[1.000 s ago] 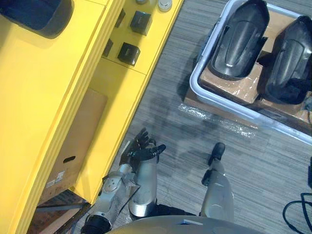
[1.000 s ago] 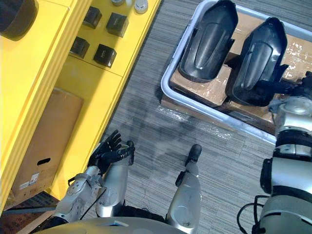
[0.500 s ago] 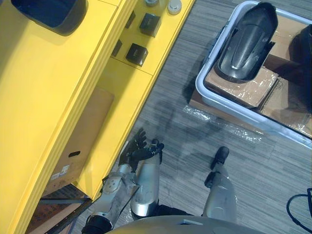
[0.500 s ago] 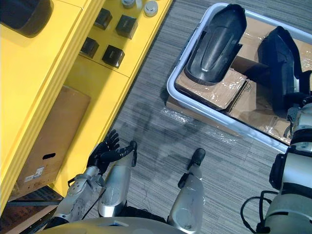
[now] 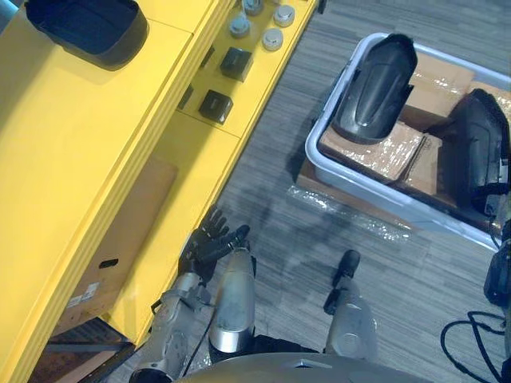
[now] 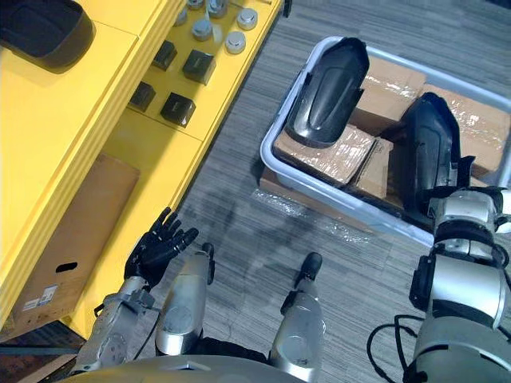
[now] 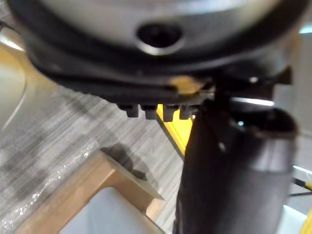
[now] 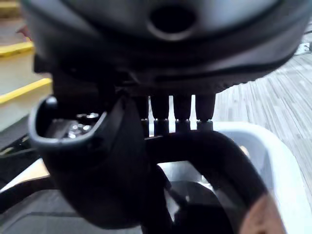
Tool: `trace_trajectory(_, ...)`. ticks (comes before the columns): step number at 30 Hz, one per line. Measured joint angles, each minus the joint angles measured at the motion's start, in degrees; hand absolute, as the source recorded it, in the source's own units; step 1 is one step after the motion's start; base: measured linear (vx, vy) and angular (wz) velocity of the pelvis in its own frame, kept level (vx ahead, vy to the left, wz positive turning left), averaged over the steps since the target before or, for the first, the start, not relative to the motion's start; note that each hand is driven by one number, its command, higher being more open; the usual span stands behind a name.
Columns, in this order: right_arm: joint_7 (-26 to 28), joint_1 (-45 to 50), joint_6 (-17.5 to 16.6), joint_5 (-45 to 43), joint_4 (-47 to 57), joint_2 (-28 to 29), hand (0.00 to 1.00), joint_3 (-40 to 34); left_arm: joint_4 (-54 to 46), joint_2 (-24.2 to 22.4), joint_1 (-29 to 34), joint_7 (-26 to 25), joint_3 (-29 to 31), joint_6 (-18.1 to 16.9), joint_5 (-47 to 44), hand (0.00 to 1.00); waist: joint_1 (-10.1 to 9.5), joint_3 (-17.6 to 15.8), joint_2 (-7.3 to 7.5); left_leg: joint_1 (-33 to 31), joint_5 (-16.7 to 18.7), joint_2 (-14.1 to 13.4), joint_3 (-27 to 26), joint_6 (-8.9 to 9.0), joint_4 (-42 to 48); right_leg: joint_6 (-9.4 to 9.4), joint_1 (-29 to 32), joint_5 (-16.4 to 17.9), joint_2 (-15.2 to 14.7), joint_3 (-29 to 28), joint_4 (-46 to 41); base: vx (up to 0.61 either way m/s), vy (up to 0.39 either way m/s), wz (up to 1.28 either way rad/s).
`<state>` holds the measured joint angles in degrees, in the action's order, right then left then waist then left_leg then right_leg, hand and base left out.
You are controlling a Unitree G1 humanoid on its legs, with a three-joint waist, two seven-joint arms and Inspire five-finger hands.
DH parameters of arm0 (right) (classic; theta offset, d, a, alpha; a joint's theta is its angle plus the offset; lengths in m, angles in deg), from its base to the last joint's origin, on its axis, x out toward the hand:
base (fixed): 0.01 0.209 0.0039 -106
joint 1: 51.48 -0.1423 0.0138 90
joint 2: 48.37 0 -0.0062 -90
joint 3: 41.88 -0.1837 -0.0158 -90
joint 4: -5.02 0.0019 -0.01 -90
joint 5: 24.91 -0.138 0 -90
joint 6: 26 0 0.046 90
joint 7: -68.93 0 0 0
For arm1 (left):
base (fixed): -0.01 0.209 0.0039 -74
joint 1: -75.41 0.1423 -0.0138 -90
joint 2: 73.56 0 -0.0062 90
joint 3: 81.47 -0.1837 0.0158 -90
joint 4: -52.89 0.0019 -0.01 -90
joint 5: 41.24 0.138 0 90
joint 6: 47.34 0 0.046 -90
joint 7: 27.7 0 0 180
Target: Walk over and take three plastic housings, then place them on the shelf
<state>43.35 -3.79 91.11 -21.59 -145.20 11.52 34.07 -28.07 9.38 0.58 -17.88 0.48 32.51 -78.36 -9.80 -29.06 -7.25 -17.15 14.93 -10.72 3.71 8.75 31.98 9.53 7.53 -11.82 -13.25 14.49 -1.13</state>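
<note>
At the right end of the grey bin (image 6: 268,148), the right hand (image 8: 161,58) curls its fingers over the rim of one black housing (image 6: 423,155). A second housing (image 6: 323,96) lies along the bin's left edge on cardboard boxes (image 6: 335,155). A third housing (image 5: 88,28) sits on the yellow shelf's (image 5: 96,136) top at its left edge. The left hand (image 6: 156,243) is spread and empty beside the shelf.

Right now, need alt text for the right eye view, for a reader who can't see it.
Looking down: a grey bin on the carpet holds two black housings, the left housing free, the right housing at the tip of the robot's right arm. The left robot hand is open beside a yellow shelf bearing a third housing and small black boxes.
</note>
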Motion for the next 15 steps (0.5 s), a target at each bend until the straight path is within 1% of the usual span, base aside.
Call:
trace_trajectory(2,-4.00,4.74,-2.81,1.46,10.52,1.81,0.00,-0.73,-5.48,0.07,1.34,0.31,0.24,-0.07,3.01,1.00,1.32,-0.04,1.08,2.41,-0.26,-0.18,-0.68,0.18,-1.49,-0.01,-1.79,-0.19,0.16,-0.26,0.88,0.08,0.023,-0.08)
trace_trajectory(3,-5.30,6.48,-4.13,3.39,14.64,2.71,0.00,-1.28,-7.41,0.05,1.35,0.47,0.67,-0.07,4.28,1.00,1.83,0.13,1.37,3.71,-0.28,-0.27,-0.91,0.23,-2.23,-0.02,-2.93,-0.20,0.27,-0.26,1.54,0.08,0.020,-0.11)
trace_trajectory(4,-6.59,7.78,-5.36,5.45,18.57,3.87,0.00,-1.37,-9.43,0.09,1.27,0.73,1.56,-0.09,4.78,1.00,2.43,0.53,1.98,4.95,-0.36,-0.46,-1.35,0.36,-3.07,-0.01,-3.83,-0.20,0.42,-0.36,2.10,0.08,0.007,-0.15)
trace_trajectory(6,-8.48,10.41,-9.31,9.94,24.73,5.81,0.00,-1.59,-13.01,0.26,0.03,1.18,3.36,-0.09,6.17,1.00,3.08,2.43,3.51,6.47,-0.57,-0.92,-2.19,0.65,-4.77,-0.11,-4.65,-0.29,0.81,-0.55,3.36,0.08,-0.007,-0.15)
trace_trajectory(8,-10.40,12.45,-13.81,16.65,29.33,7.40,0.00,-1.60,-14.75,1.31,-4.17,3.61,3.96,0.52,6.01,1.00,4.05,5.35,5.07,8.72,-0.87,-1.17,-3.18,0.91,-7.01,-0.30,-5.92,-0.44,1.06,-0.83,4.62,0.11,-0.015,-0.15)
trace_trajectory(9,-10.84,12.47,-15.58,19.11,29.79,8.02,0.00,-1.60,-14.98,1.45,-5.91,5.68,4.01,2.50,4.15,1.00,4.42,6.84,5.56,9.31,-0.89,-1.24,-3.66,0.94,-7.59,-0.30,-6.05,-0.44,1.08,-0.96,4.86,0.08,-0.003,-0.17)
trace_trajectory(10,-11.21,12.47,-16.72,20.51,29.90,8.24,0.00,-1.59,-15.07,1.58,-7.18,7.20,3.95,4.54,1.76,1.00,4.66,7.61,5.74,9.92,-0.89,-1.27,-3.96,0.95,-7.96,-0.31,-6.43,-0.45,1.09,-1.03,5.08,0.11,0.015,-0.18)
trace_trajectory(11,-11.45,12.47,-18.61,22.93,30.36,8.70,0.00,-1.41,-15.17,1.74,-9.68,10.12,3.51,9.43,-3.38,1.00,5.09,8.89,6.03,11.43,-0.88,-1.29,-4.68,0.96,-8.67,-0.34,-7.18,-0.47,1.09,-1.32,5.30,0.11,0.028,-0.26)
trace_trajectory(12,-11.63,12.49,-20.57,25.90,31.35,9.22,0.00,-0.85,-15.04,1.67,-11.92,12.87,2.50,15.17,-8.99,1.00,5.45,9.81,6.26,13.32,-0.88,-1.34,-5.84,0.96,-9.62,-0.36,-7.86,-0.49,1.08,-1.75,5.31,0.12,0.036,-0.33)
trace_trajectory(13,-11.76,12.49,-21.52,27.41,31.75,9.55,0.00,-0.48,-14.58,1.77,-13.00,13.86,1.54,17.28,-11.14,1.00,5.51,10.39,6.41,14.17,-0.87,-1.39,-6.59,0.96,-10.20,-0.37,-7.98,-0.49,1.08,-2.11,5.32,0.08,0.039,-0.42)
trace_trajectory(14,-12.19,12.50,-23.54,29.76,32.53,10.29,0.00,0.46,-12.79,1.81,-15.36,14.96,-0.85,20.98,-14.35,1.00,6.03,11.61,6.61,15.63,-0.88,-1.41,-7.65,0.96,-11.06,-0.38,-8.25,-0.50,1.08,-2.41,5.34,0.07,0.037,-0.37)
trace_trajectory(15,-12.62,12.51,-25.62,31.47,33.29,10.75,0.00,1.78,-10.34,1.47,-17.71,15.12,-3.09,23.45,-15.55,1.00,6.95,12.55,6.73,16.94,-0.88,-1.43,-8.44,0.95,-11.83,-0.38,-8.74,-0.50,1.08,-2.53,5.37,0.06,0.036,-0.33)
